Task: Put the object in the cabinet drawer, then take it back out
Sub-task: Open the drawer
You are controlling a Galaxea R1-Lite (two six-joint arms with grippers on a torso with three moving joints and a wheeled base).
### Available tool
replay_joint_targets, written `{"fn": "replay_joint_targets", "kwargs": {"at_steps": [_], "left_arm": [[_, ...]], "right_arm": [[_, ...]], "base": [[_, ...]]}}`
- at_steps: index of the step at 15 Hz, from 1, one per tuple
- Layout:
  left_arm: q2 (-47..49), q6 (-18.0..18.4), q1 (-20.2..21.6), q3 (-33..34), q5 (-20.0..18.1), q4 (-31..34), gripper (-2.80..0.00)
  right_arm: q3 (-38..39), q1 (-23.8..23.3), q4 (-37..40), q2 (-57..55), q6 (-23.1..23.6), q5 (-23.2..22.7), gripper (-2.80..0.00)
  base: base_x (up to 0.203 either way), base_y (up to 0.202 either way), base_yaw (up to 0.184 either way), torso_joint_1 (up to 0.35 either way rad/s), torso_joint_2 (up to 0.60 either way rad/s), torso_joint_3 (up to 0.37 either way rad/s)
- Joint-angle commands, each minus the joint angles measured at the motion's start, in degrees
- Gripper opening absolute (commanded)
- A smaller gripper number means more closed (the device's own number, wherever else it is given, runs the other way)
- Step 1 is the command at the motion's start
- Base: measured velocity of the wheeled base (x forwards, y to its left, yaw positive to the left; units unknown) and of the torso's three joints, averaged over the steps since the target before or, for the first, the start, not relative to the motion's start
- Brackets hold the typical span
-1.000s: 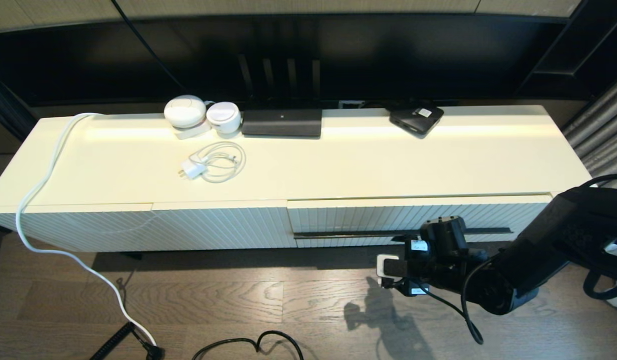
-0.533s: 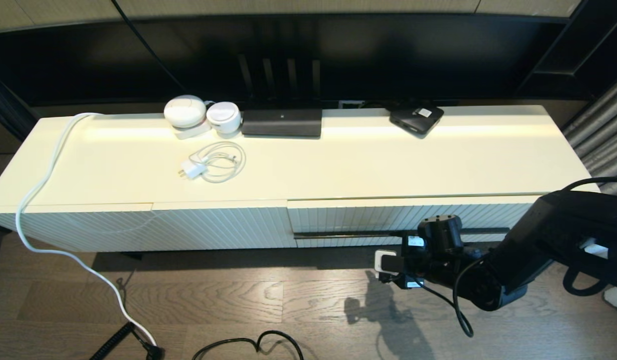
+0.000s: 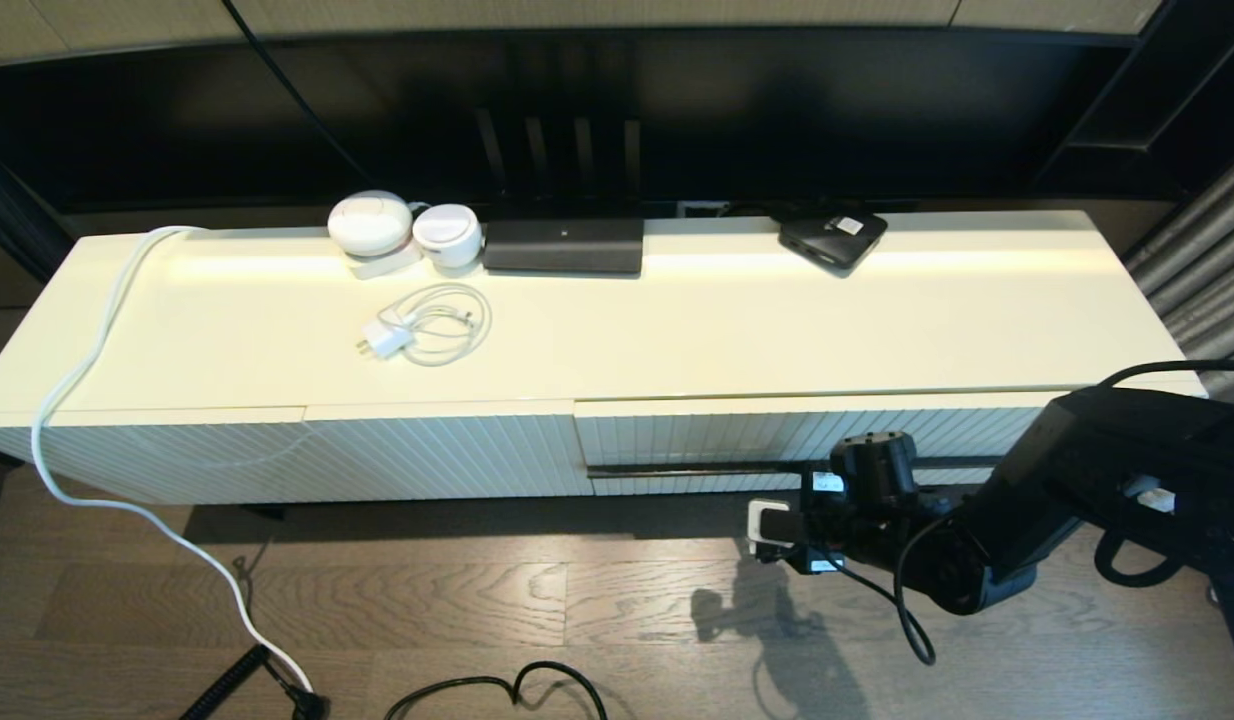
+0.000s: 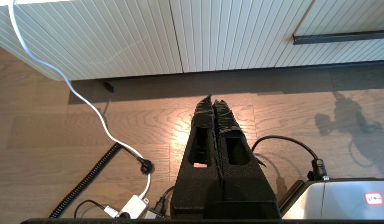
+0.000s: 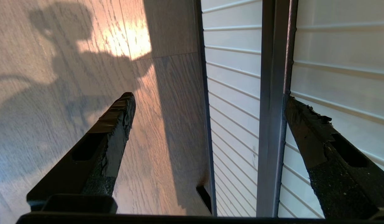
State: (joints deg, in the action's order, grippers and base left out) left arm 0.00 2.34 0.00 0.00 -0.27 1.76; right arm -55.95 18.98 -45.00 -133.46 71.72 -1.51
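Observation:
The cabinet drawer (image 3: 777,432) is closed: a cream fluted front with a long thin black bar handle (image 3: 697,468). My right gripper (image 3: 867,468) is at that handle, in front of the drawer's middle. In the right wrist view the gripper (image 5: 209,99) is open and the handle (image 5: 273,93) runs between its fingers. One fingertip (image 5: 299,115) lies against the fluted front (image 5: 335,62); the other fingertip (image 5: 123,105) hangs over the floor. My left gripper (image 4: 214,101) is shut on nothing and parked low over the wooden floor. The black umbrella is out of view.
On the cabinet top (image 3: 777,330) are a coiled white charger cable (image 3: 427,325), two round white devices (image 3: 372,222), a black router (image 3: 564,245) and a flat black box with a white label (image 3: 833,238). A white cord (image 3: 77,370) drapes over the left end. Cables (image 3: 497,690) lie on the floor.
My right arm has shifted a little to the left and in toward the cabinet, keeping its gripper at the drawer handle. The drawer is still closed.

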Motion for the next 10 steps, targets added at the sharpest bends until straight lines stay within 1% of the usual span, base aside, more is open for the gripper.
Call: {"fn": "replay_joint_targets", "kwargs": {"at_steps": [1, 3, 7, 10], "left_arm": [[-0.09, 0.03, 0.0, 0.0, 0.0, 0.0, -2.8], [-0.09, 0.03, 0.0, 0.0, 0.0, 0.0, -2.8], [-0.09, 0.03, 0.0, 0.0, 0.0, 0.0, -2.8], [-0.09, 0.03, -0.02, 0.0, 0.0, 0.0, -2.8]], "right_arm": [[-0.75, -0.1, -0.17, -0.93, 0.53, -0.07, 0.0], [-1.68, -0.54, -0.26, -1.48, 1.71, -0.07, 0.0], [-2.51, -0.79, -0.26, -1.99, 2.17, -0.09, 0.0], [-3.17, -1.05, -0.26, -2.24, 3.34, -0.16, 0.0]], "base": [[0.0, 0.0, 0.0, 0.0, 0.0, 0.0], [0.0, 0.0, 0.0, 0.0, 0.0, 0.0], [0.0, 0.0, 0.0, 0.0, 0.0, 0.0], [0.0, 0.0, 0.0, 0.0, 0.0, 0.0]]}}
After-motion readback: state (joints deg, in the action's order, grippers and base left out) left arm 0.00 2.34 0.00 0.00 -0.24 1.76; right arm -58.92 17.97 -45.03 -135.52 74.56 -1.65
